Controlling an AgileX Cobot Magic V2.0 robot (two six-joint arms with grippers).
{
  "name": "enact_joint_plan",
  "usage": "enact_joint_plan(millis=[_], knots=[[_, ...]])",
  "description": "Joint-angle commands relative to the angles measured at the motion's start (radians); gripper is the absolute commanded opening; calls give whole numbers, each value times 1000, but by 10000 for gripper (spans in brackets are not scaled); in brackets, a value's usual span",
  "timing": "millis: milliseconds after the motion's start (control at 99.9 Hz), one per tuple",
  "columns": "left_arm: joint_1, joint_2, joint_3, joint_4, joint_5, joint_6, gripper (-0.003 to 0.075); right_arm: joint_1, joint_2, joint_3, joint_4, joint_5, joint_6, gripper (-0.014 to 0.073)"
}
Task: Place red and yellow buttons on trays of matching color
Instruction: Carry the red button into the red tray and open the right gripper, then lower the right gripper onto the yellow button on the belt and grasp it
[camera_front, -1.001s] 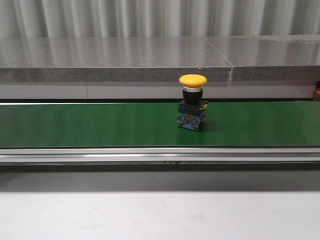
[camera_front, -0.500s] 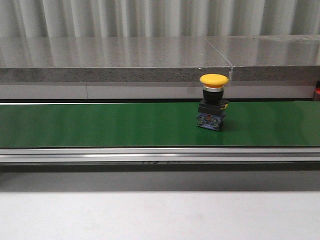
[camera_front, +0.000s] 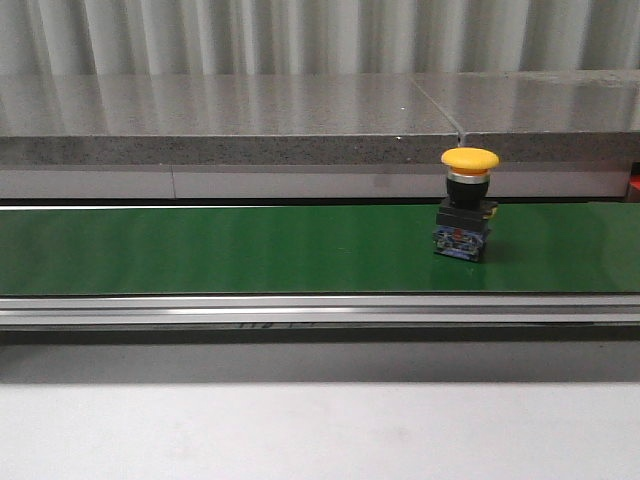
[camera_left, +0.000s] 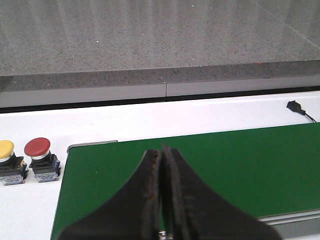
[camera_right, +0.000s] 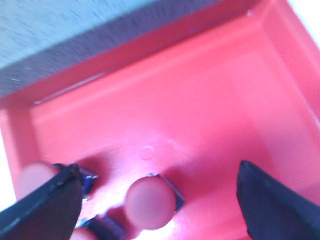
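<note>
A yellow button (camera_front: 469, 205) with a black and blue base stands upright on the green belt (camera_front: 220, 250), right of centre; no gripper shows in the front view. In the left wrist view my left gripper (camera_left: 162, 152) is shut and empty above the belt's end (camera_left: 240, 165). A second yellow button (camera_left: 7, 156) and a red button (camera_left: 40, 155) stand beside each other on the white table off that end. My right gripper (camera_right: 159, 170) hangs open over the red tray (camera_right: 200, 100). A red button (camera_right: 148, 202) lies free between its fingers, and another red button (camera_right: 32, 180) is partly hidden. The yellow tray is out of view.
A grey stone ledge (camera_front: 300, 110) runs behind the belt, and a metal rail (camera_front: 300, 310) lines its front edge. A small black cable end (camera_left: 296, 106) lies on the white table beyond the belt. The red tray's walls (camera_right: 15, 130) enclose the right gripper closely.
The yellow button on the belt has travelled steadily to the right, from about the middle toward the right end. Nothing else in the front view has moved.
</note>
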Motion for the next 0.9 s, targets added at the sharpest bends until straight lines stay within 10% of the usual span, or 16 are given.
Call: enact_joint_plan(millis=[0,890], knots=[[-8,2,-26,-9,-68,-4,-20,-5,-115,-30,26,12,-2,625],[-8,2,-26,-9,-68,-4,-20,338,-626,534,122,165,-251,625]])
